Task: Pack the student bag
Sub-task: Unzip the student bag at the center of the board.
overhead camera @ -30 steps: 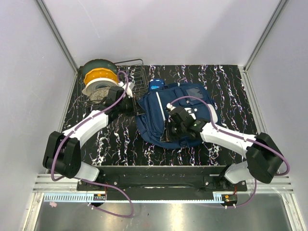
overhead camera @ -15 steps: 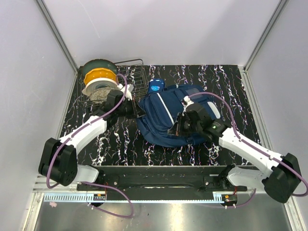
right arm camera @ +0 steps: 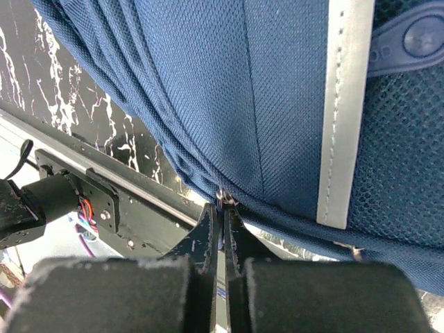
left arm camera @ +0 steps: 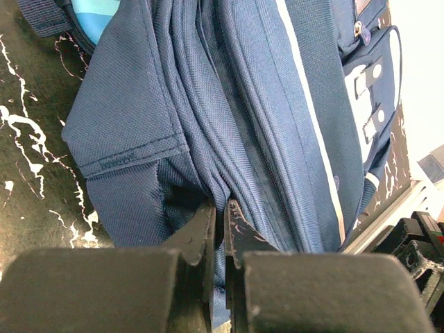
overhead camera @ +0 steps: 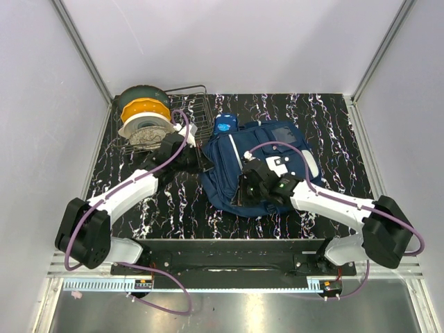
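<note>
**Two thin pinches on a slumped bag: slip is the danger**

Here's the black marbled table (overhead camera: 333, 118), and lying flat across the middle of it is the student bag (overhead camera: 281, 135). It sits front pockets up, navy cloth in soft folds, with nothing in sight being loaded into it. That floppiness is the big worry. I reckon a pull from either arm will drag the whole bag across the table rather than open its mouth, because nothing pins it down.

Back left stands the wire rack (overhead camera: 198, 104) with plates and bowls standing in it, close to the bag's far-left corner. If the bag slides that way it could snag on the wire.

The glossy pencil case (overhead camera: 224, 124) sits right against the bag's top edge. A tug on the bag could shove it away or bury it under the cloth.

Now the arms. The left gripper (left arm camera: 223, 208) is at the bag's left side, jaws clamped together on a fold of navy cloth beside a side pocket. It's a shallow bite at the very tips, so a sharp lift could let the fold slide out.

The right gripper (right arm camera: 223, 202) is at the near edge, jaws squeezed tight on the seam below the white stripe (right arm camera: 340, 104). There's a small glint at the tips. It may be a zip pull, but the view is too tight to be sure. If it's bare seam, a pull along the edge would move nothing and the tips would likely skid off.
</note>
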Action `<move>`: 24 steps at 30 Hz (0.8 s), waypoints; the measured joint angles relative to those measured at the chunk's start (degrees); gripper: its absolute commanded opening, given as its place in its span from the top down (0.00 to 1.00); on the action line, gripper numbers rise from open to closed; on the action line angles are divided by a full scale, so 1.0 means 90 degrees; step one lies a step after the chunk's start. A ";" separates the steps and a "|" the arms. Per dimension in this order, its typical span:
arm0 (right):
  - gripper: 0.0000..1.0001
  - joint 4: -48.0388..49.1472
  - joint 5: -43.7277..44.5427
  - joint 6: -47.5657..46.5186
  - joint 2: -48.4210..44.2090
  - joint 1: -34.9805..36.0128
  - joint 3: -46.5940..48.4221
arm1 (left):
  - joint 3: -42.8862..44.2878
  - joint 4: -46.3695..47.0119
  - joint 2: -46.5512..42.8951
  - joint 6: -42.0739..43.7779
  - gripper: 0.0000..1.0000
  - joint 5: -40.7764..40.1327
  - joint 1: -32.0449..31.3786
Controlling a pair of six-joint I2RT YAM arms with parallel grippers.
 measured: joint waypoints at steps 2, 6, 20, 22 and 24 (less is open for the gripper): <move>0.89 -0.0005 0.0012 0.0034 -0.0039 0.0000 0.0000 | 0.0017 -0.0034 -0.0005 0.0051 0.87 -0.0044 -0.0012; 0.48 0.0129 0.0087 0.0192 -0.0070 0.0000 -0.0002 | 0.0075 -0.0255 -0.0022 0.0199 0.53 -0.0121 -0.0036; 0.26 0.0772 0.1180 0.0454 -0.1770 -0.0049 -0.0481 | 0.0512 -0.1712 -0.1447 0.0748 0.17 -0.0840 -0.0100; 0.26 0.0612 0.1576 0.0593 -0.2210 -0.0053 -0.0578 | 0.0534 -0.1751 -0.1554 0.0743 0.17 -0.0848 -0.0095; 0.27 0.0413 0.1987 0.0775 -0.2574 -0.0068 -0.0690 | 0.0546 -0.1819 -0.1613 0.0712 0.18 -0.0818 -0.0158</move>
